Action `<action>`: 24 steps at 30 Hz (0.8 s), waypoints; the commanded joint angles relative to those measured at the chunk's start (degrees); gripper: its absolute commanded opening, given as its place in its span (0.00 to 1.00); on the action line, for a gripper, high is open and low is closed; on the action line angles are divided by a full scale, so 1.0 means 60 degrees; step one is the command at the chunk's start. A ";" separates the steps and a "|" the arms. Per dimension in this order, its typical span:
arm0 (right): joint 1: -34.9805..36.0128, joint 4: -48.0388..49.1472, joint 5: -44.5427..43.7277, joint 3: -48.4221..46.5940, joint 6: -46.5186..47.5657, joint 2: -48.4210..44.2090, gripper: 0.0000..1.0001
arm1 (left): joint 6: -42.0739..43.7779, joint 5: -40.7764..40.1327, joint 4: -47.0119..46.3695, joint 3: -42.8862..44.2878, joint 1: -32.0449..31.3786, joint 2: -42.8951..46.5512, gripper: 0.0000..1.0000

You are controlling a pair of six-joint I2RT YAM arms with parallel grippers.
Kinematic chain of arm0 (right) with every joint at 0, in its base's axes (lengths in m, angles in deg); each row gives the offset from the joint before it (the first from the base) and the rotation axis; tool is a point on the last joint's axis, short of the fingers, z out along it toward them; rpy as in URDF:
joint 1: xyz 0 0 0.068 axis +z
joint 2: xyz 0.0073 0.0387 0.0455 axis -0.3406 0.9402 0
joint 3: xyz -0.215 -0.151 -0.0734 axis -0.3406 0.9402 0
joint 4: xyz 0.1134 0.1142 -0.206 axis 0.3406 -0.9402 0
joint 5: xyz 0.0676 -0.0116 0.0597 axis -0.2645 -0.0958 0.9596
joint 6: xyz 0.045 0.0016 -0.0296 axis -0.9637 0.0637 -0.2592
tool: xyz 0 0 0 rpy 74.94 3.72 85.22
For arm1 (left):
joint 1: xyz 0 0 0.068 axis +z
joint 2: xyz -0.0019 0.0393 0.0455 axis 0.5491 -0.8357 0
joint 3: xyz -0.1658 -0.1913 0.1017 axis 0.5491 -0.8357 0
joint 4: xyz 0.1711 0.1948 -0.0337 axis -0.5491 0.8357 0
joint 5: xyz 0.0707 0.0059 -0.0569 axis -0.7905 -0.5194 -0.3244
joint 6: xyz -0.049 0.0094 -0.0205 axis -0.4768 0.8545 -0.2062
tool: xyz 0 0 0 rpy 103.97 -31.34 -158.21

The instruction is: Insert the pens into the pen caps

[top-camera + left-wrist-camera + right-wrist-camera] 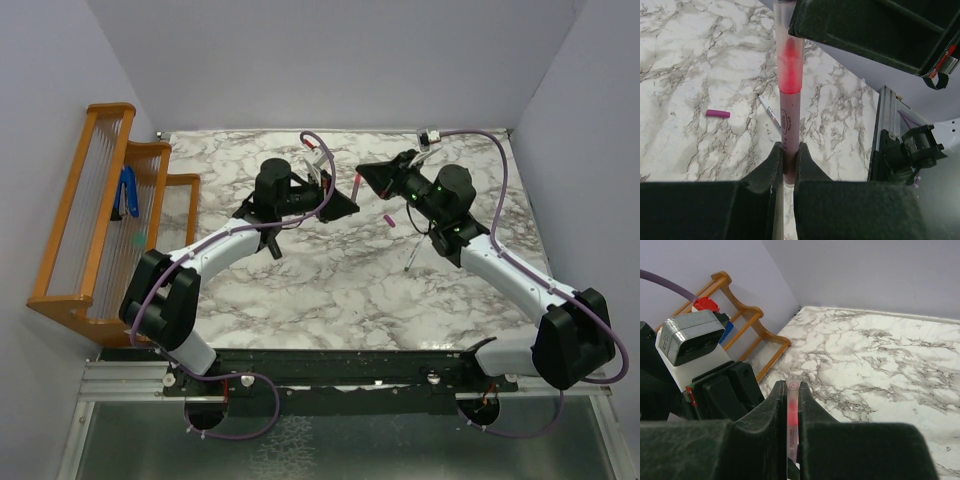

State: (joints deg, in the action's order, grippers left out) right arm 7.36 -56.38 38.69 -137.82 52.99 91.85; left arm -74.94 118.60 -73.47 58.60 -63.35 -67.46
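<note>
My left gripper [788, 150] is shut on the pinkish-white pen [790, 117] and holds it above the table. The pale pink cap [789, 55] sits over the pen's red tip. My right gripper [793, 387] is shut on that cap [793, 410]. In the top view the two grippers, left [340, 204] and right [371, 177], meet at the pen [356, 187]. The magenta cap [390, 220] lies on the table, also in the left wrist view [718, 113]. The greyish pen [412, 258] lies near it [771, 114]. The black marker and the orange cap are out of view.
A wooden rack [95, 215] stands along the left edge of the marble table [330, 290] with a blue-handled tool [129, 192] in it. Walls close in the back and both sides. A metal rail [883, 125] runs along the near edge.
</note>
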 commanded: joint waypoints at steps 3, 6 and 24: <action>0.0379 -0.1715 0.1037 0.0089 0.0386 -0.0081 0.00 | 0.0264 -0.0072 -0.0418 0.1052 0.0473 -0.0177 0.00; 0.0481 -0.2001 0.1303 0.0131 0.0600 -0.0039 0.00 | 0.0531 -0.0092 -0.0106 0.1323 0.0576 -0.0162 0.00; 0.1527 -0.3109 0.2148 0.1100 0.1057 0.0352 0.01 | 0.2134 -0.0947 0.1263 0.2947 0.1228 -0.0222 0.00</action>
State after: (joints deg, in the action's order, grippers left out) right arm 10.24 -57.54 38.47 -137.50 60.02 91.78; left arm -61.56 123.30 -53.21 68.46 -60.36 -69.47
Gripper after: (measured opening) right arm 0.113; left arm 0.049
